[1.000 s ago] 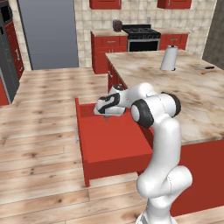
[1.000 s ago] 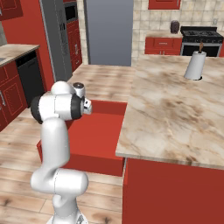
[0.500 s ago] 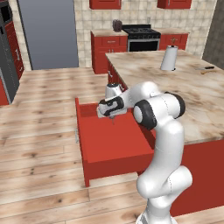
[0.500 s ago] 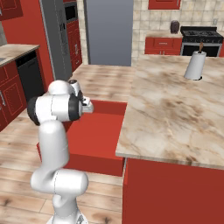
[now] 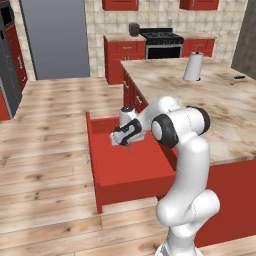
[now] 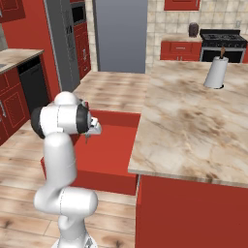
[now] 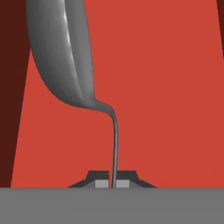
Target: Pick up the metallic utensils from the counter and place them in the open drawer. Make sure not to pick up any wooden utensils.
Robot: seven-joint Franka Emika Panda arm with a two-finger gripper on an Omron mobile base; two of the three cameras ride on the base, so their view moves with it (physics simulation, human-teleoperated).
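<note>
My gripper (image 7: 113, 183) is shut on the thin handle of the silver-grey metal spoon (image 7: 61, 57), whose bowl points away from the hand. In the left base view the gripper (image 5: 128, 144) hangs over the back part of the open drawer (image 5: 132, 172), just off the counter (image 5: 225, 115) edge. From the right base view the gripper (image 6: 90, 136) sits above the drawer (image 6: 114, 147) beside the counter (image 6: 193, 116). The drawer's red floor (image 7: 166, 87) lies bare under the spoon. A small dark utensil (image 5: 238, 77) and a tan one (image 5: 231, 82) lie far right on the counter.
A white paper-towel roll (image 5: 193, 67) (image 6: 215, 72) stands at the counter's far end. Red cabinets and a stove (image 5: 160, 42) line the back wall, with a grey fridge (image 5: 55, 37) to the left. Wooden floor spreads left of the drawer.
The hand with the spoon has sunk a little lower over the drawer, and the arm's elbow has stayed about where it was. The gripper stays shut.
</note>
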